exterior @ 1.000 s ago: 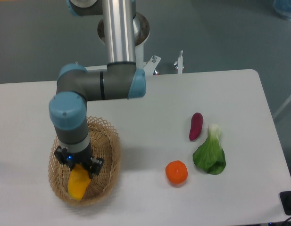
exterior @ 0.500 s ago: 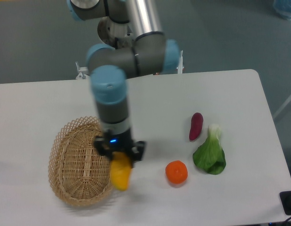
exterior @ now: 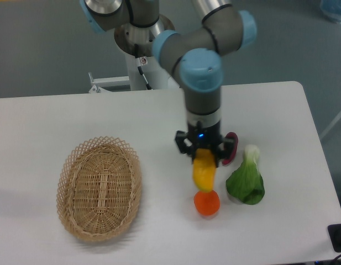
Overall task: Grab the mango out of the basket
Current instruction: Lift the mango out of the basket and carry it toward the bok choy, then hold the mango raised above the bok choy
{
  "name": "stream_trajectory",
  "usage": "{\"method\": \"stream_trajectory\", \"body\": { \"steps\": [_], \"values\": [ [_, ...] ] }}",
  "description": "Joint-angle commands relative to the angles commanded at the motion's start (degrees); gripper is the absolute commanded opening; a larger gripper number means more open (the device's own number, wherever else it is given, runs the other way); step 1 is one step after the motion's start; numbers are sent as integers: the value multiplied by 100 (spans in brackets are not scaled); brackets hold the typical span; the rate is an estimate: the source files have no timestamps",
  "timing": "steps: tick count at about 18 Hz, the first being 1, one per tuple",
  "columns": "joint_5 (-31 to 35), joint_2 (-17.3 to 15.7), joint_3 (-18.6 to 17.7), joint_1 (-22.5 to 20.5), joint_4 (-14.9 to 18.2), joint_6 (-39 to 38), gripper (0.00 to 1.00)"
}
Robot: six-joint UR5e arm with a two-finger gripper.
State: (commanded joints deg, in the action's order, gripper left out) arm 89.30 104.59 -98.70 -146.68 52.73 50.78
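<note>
Camera view: the gripper (exterior: 205, 156) has its fingers clamped on the upper end of the mango (exterior: 203, 172), which hangs down from them above the table (exterior: 159, 121), well clear of the basket (exterior: 99, 187) far to one side. An orange (exterior: 206, 203) sits just below the fingers, a leafy green (exterior: 246, 179) beside them.

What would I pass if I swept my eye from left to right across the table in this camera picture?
Basket → mango held in the gripper → green leafy vegetable. The orange and the purple vegetable sit under or behind the gripper, so I leave them out of the order.
</note>
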Motion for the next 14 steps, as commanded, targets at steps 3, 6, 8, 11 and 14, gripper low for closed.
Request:
{"method": "stream_trajectory", "body": {
  "steps": [3, 6, 8, 11, 14],
  "values": [
    [-26, 0, 9, -167, -9, 475, 41],
    [-44, -9, 18, -404, 0, 879, 41],
    [-9, 0, 18, -527, 0, 1292, 41],
    [9, 17, 0, -633, 0, 1654, 41],
    [18, 35, 0, -634, 17, 1672, 42]
  ]
}}
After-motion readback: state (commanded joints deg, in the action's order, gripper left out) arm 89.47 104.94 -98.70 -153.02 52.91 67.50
